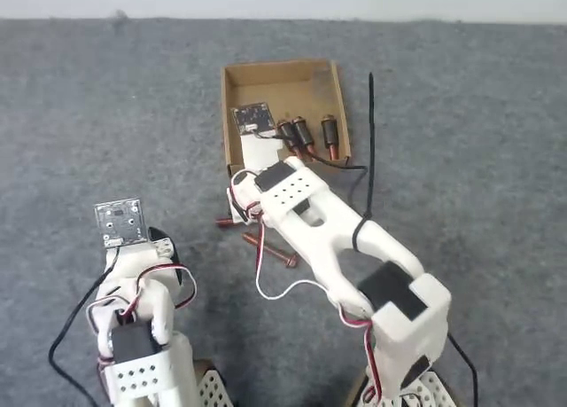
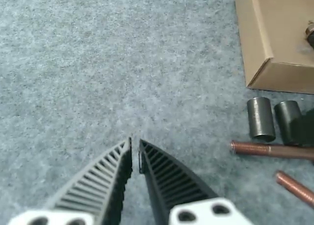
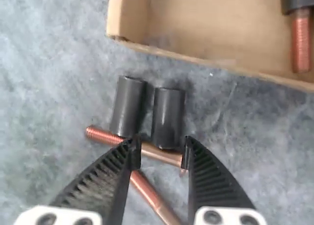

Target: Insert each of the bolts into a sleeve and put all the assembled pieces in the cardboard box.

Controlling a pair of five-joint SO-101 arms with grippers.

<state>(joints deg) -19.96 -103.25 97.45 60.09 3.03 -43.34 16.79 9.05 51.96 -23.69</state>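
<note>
Right gripper [image 3: 159,149]: I see it released, jaws straddling a bolt [image 3: 105,136], just short of two sleeves [image 3: 128,107].
Left gripper [image 2: 135,144]: clenched on nothing, over carpet [image 2: 98,63].
Box [image 1: 283,88]: at 12 o'clock from that bolt, holding three assembled pieces [image 1: 304,134].

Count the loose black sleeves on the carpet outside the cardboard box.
2. One sleeve and a second sleeve lie side by side on the carpet just outside the cardboard box, by a loose bolt. Others could be hidden under the right arm.
</note>
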